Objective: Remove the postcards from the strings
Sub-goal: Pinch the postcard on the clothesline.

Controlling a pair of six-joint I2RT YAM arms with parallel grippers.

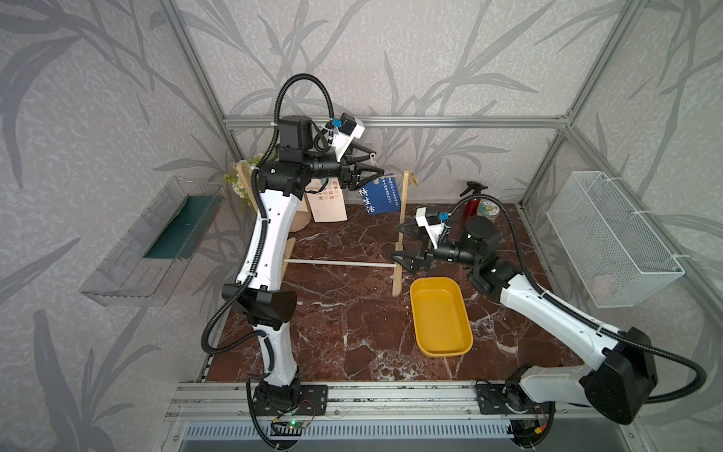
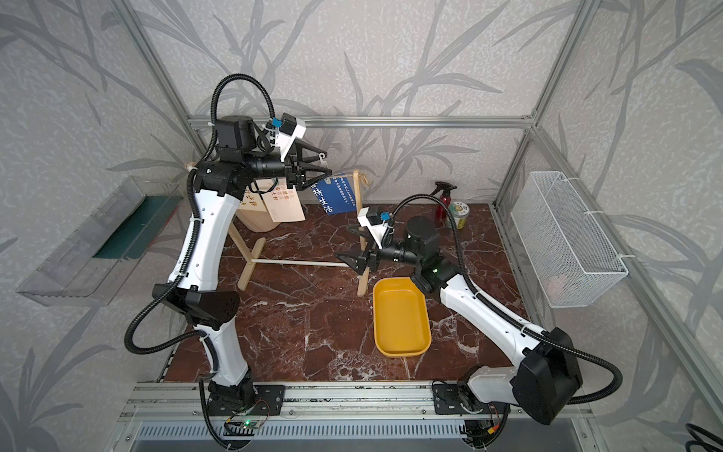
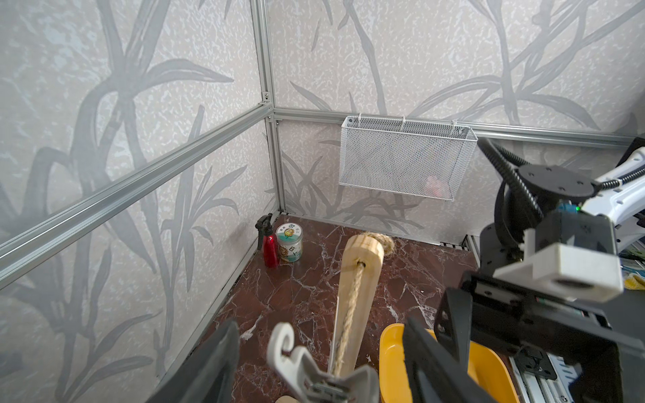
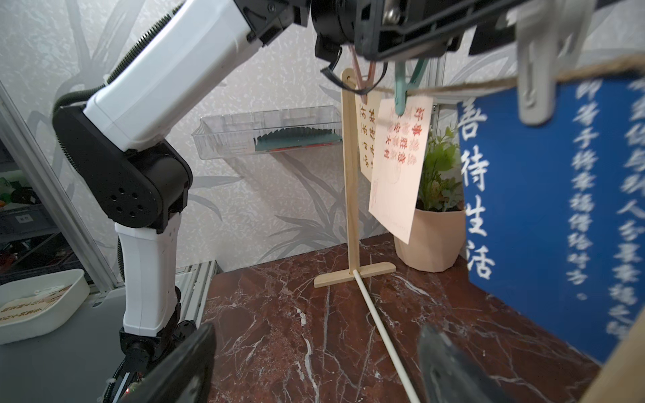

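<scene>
Upper centre | left gripper [image 1: 381, 164] spread around grey peg [image 3: 307, 370] on twine [image 3: 347, 314], blue card [image 1: 377, 197] below | right gripper [image 1: 393, 242] released, lower right, farther

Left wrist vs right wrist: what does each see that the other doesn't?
Left wrist only: wire basket, spray bottle, jar, yellow tray.
Right wrist only: blue card, pink-white card and cream card hanging, teal peg, pink peg, plant pot, clear bin, dowel.
Both: grey peg on the twine, marble table.
</scene>
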